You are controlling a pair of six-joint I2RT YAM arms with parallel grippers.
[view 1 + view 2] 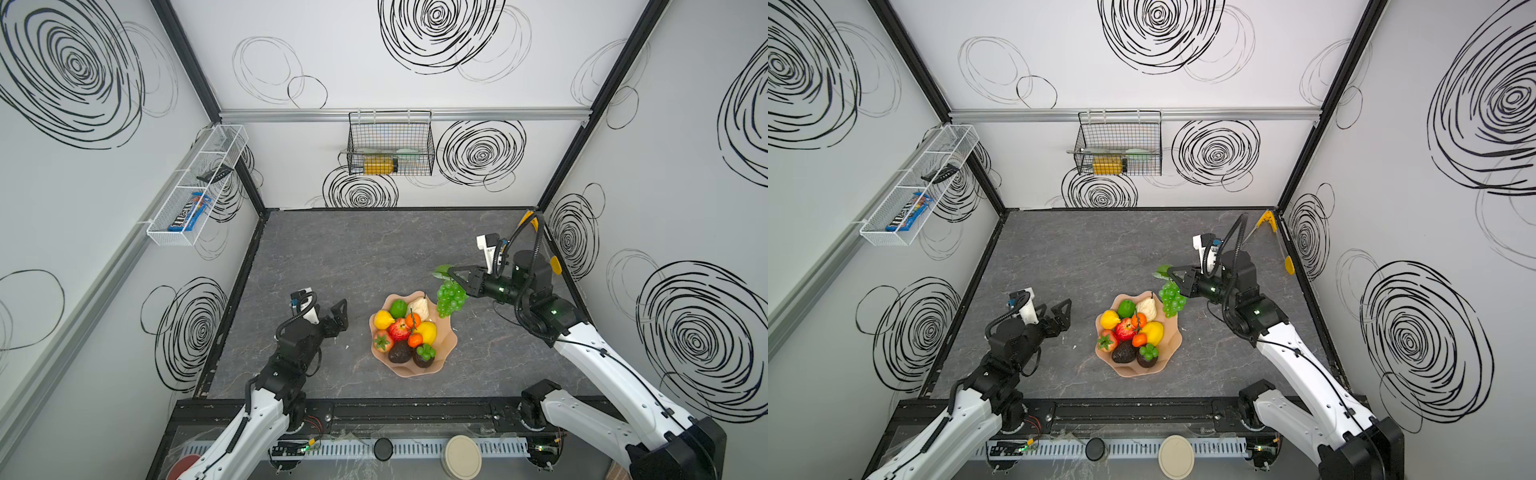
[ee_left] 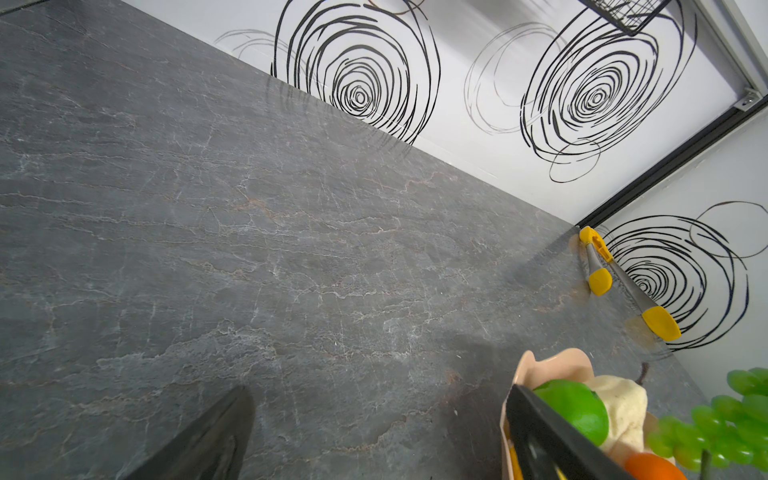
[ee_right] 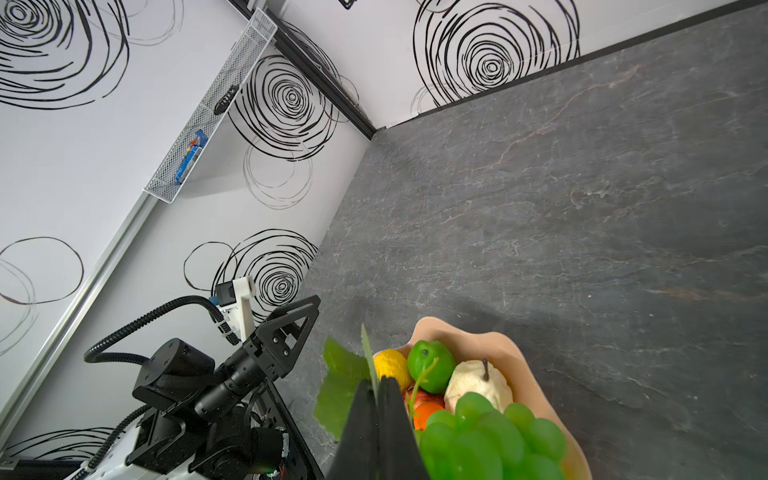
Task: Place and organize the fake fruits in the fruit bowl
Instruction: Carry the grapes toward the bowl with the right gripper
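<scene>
Cream disc (image 1: 461, 456) nearest — left pincer (image 1: 338, 311) apart, right pincer (image 1: 451, 274) clamped on grape bunch (image 1: 451, 298).

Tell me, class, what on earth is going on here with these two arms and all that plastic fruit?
The right pincer is shut on the leafy stem of a green plastic grape bunch, holding it over the far edge of the wavy-rimmed peach-pink bowl. That bowl already holds the other fruits, among them a red apple, a pale pear and a dark avocado. The left pincer is open and empty beside the bowl.
</scene>
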